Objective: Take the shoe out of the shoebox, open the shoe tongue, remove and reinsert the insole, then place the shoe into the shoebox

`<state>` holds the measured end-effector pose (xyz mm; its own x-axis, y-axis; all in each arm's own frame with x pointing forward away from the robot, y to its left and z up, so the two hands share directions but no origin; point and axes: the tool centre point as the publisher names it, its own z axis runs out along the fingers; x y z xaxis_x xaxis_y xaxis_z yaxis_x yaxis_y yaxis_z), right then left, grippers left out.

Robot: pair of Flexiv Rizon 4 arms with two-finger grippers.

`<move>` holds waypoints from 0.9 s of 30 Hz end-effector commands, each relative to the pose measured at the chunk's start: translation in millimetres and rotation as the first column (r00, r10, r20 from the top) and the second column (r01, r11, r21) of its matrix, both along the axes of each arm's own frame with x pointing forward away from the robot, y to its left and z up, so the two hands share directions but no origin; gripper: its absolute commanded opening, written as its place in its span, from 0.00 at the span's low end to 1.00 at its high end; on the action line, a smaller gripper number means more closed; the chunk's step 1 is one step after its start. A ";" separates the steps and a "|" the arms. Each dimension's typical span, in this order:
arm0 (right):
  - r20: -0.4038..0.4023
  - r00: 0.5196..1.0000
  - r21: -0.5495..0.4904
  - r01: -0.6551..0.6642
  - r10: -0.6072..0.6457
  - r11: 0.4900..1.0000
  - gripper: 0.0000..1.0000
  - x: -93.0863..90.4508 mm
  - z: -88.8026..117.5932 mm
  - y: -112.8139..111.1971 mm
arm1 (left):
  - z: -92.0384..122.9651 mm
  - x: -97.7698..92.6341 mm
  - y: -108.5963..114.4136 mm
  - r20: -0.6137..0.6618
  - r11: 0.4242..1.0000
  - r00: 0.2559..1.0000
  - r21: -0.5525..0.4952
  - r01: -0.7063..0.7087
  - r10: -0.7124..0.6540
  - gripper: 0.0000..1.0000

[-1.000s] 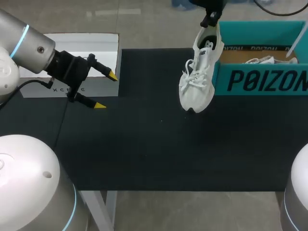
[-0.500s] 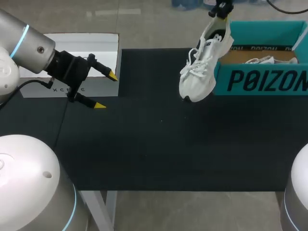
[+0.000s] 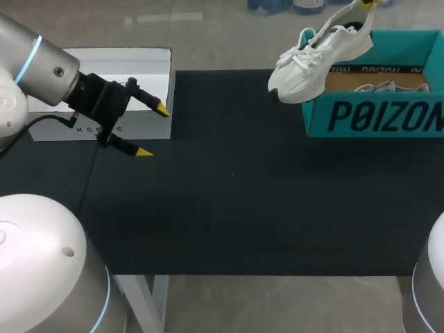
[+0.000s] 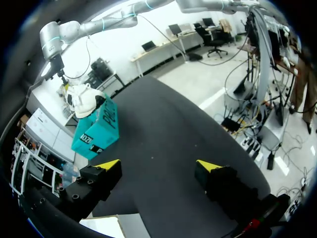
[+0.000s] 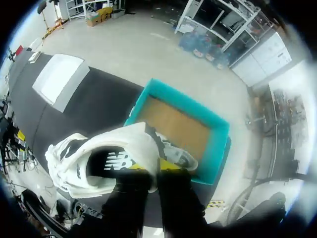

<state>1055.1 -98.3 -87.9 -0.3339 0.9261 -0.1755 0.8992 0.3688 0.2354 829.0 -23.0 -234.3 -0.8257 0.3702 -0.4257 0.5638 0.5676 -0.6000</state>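
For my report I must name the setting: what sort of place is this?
Probably a robot test bench: a black table, the left gripper open, the right gripper holding a white shoe up by a teal shoebox.

Black table (image 3: 229,208) bears teal shoebox (image 3: 374,116), white lid (image 3: 132,64).

White lace-up sneaker (image 3: 316,59) hangs from the right gripper (image 5: 148,167), clamped at the heel, above the left end of the teal cardboard shoebox (image 3: 374,118) at the far right of the black table mat (image 3: 229,194). A second white sneaker (image 3: 381,87) lies inside the shoebox. White flat box lid (image 3: 118,76) at far left; left gripper (image 3: 152,130) over its near right corner.
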 end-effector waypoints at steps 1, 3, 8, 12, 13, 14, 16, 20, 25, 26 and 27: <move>0.273 0.919 0.011 0.293 -0.285 0.956 0.00 -16.3 -15.3 -33.1 | 0.1 0.0 -0.3 0.000 1.000 1.000 0.004 0.001 -0.001 1.00; 0.273 0.919 0.011 0.293 -0.285 0.956 0.00 -16.3 -15.3 -33.1 | 0.1 0.0 -0.3 0.000 1.000 1.000 0.004 0.001 -0.001 1.00; 0.273 0.919 0.011 0.293 -0.285 0.956 0.00 -16.3 -15.3 -33.1 | 0.1 0.0 -0.3 0.000 1.000 1.000 0.004 0.001 -0.001 1.00; 0.273 0.919 0.011 0.293 -0.285 0.956 0.00 -16.3 -15.3 -33.1 | 0.1 0.0 -0.3 0.000 1.000 1.000 0.004 0.001 -0.001 1.00; 0.273 0.919 0.011 0.293 -0.285 0.956 0.00 -16.3 -15.3 -33.1 | 0.1 0.0 -0.3 0.000 1.000 1.000 0.004 0.001 -0.001 1.00; 0.273 0.919 0.011 0.293 -0.285 0.956 0.00 -16.3 -15.3 -33.1 | 0.1 0.0 -0.3 0.000 1.000 1.000 0.004 0.001 -0.001 1.00; 0.273 0.919 0.011 0.293 -0.285 0.956 0.00 -16.3 -15.3 -33.1 | 0.1 0.0 -0.3 0.000 1.000 1.000 0.004 0.001 -0.001 1.00; 0.237 0.905 0.031 0.357 -0.354 0.934 0.00 -2.1 -12.7 -36.5 | 0.1 0.0 -0.3 0.000 1.000 1.000 0.004 0.001 -0.001 1.00; 0.182 0.831 0.083 0.520 -0.526 0.850 0.00 15.2 -2.3 -62.8 | 0.1 0.0 -0.3 0.000 1.000 1.000 0.004 0.001 -0.001 1.00; 0.154 0.819 0.103 0.542 -0.552 0.834 0.00 18.1 -0.7 -69.2 | 0.1 0.0 -0.3 0.000 1.000 1.000 0.004 0.001 -0.001 1.00; 0.146 0.806 0.103 0.564 -0.573 0.819 0.00 20.2 0.2 -73.7 | 0.1 0.0 -0.3 0.000 1.000 1.000 0.004 0.001 -0.001 1.00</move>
<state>1061.5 -163.5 -94.4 0.2206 0.9620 -0.1610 0.8661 -0.1173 0.4858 829.0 -23.0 -234.3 -0.8257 0.3702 -0.4257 0.5638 0.5676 -0.6000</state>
